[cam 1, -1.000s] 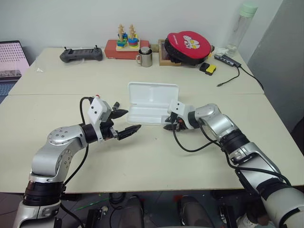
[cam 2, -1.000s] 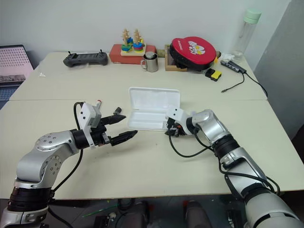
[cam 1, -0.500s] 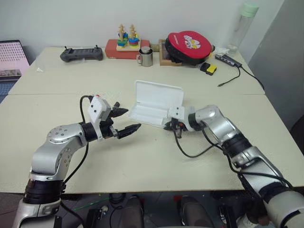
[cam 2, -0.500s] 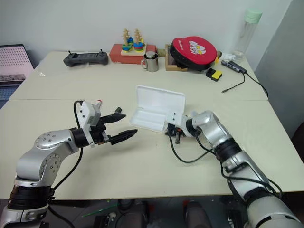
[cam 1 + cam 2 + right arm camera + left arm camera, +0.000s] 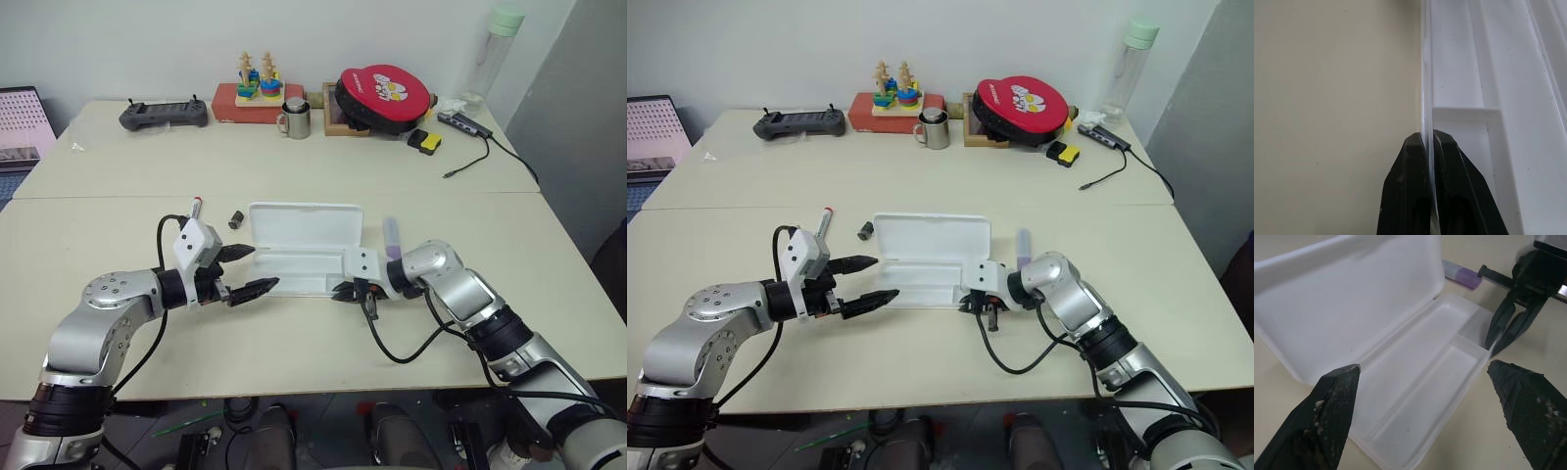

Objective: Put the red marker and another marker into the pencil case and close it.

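An open white pencil case (image 5: 299,245) lies lengthwise across the tabletop (image 5: 441,323). The right claw (image 5: 342,291) pinches its right front rim. The red marker (image 5: 194,208) lies beyond the case's left end, nearest the wide-open, empty left claw (image 5: 251,270); the lavender marker (image 5: 391,235) lies off its right end.

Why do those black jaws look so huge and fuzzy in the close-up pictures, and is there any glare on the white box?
Left wrist view: the left gripper sits nearest the lens, so it looms large and soft, while the pencil case stays sharp. Right wrist view: the right gripper pinches the case's rim; lighting is even, without harsh glare. Left eye view: soft shadows lie on the table.
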{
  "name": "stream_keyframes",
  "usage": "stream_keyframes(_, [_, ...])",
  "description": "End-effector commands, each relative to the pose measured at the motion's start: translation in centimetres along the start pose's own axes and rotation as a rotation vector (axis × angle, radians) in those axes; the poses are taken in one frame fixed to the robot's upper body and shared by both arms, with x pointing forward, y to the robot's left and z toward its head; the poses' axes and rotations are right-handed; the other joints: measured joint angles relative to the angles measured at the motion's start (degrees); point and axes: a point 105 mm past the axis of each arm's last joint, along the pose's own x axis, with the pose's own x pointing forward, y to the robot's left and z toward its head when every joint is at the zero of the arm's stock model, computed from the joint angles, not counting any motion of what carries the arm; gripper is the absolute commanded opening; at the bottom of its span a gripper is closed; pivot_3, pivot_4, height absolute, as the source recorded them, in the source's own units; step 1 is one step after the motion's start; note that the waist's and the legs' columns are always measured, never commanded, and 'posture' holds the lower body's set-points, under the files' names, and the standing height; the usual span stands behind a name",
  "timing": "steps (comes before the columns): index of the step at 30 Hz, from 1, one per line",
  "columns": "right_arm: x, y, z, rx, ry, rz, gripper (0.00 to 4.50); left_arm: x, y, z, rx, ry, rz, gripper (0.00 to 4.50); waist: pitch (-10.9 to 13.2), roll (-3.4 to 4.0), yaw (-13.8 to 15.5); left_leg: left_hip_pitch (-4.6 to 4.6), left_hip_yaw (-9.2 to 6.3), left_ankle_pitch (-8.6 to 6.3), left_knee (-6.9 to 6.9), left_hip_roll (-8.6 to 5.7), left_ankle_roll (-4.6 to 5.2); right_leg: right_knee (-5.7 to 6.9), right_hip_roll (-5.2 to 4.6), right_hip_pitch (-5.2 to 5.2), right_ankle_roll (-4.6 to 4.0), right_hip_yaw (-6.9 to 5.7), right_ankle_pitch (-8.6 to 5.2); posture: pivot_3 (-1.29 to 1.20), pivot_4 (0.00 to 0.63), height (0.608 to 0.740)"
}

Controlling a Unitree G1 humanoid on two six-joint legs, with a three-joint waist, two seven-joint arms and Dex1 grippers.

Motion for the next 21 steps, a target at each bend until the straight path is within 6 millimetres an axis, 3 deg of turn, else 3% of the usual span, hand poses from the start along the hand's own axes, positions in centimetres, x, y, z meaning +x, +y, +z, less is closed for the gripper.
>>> stream_keyframes(1, [-0.9,-0.9,1.3,-0.014,-0.037,-0.040,1.28,-1.3,1.2,1.1,-0.030,-0.054,0.083,4.50,0.00,0.00,0.06,0.00,0.00,0.00,0.00,0.00,0.00,0.00,0.00,0.01,-0.01,0.00,0.00,0.00,0.150,0.740])
stream_keyframes(9, [-3.6,-0.6,6.2,0.013,-0.265,-0.040,2.97,-3.4,4.7,1.0,-0.217,-0.221,0.329,4.50,0.01,0.00,0.21,-0.03,-0.03,0.00,-0.02,-0.01,0.00,-0.03,-0.01,0.03,-0.05,-0.02,0.01,0.00,0.150,0.740])
stream_keyframes(12, [-5.1,-1.8,10.2,0.048,-0.489,-0.116,3.72,-4.1,8.8,-0.9,-0.195,-0.133,0.618,4.50,0.01,0.00,0.23,-0.03,-0.04,0.00,0.00,-0.01,0.00,-0.03,-0.01,0.05,-0.03,-0.03,0.00,0.00,0.150,0.740])
stream_keyframes(15, [-5.6,-2.4,11.9,0.071,-0.563,-0.164,4.48,-4.0,11.0,-1.7,-0.213,-0.098,0.762,4.50,0.01,0.00,0.27,-0.01,-0.17,0.05,0.01,0.00,0.04,0.04,0.08,0.03,0.07,-0.05,0.09,0.00,0.150,0.740])
stream_keyframes(21, [-5.2,-2.7,12.3,0.052,-0.532,-0.220,4.48,-2.3,12.4,-2.9,-0.240,-0.026,0.801,4.50,-0.07,-0.13,0.75,-0.04,-0.13,0.10,0.02,-0.01,-0.04,-0.05,0.06,0.06,0.00,-0.05,0.15,0.00,0.150,0.740])
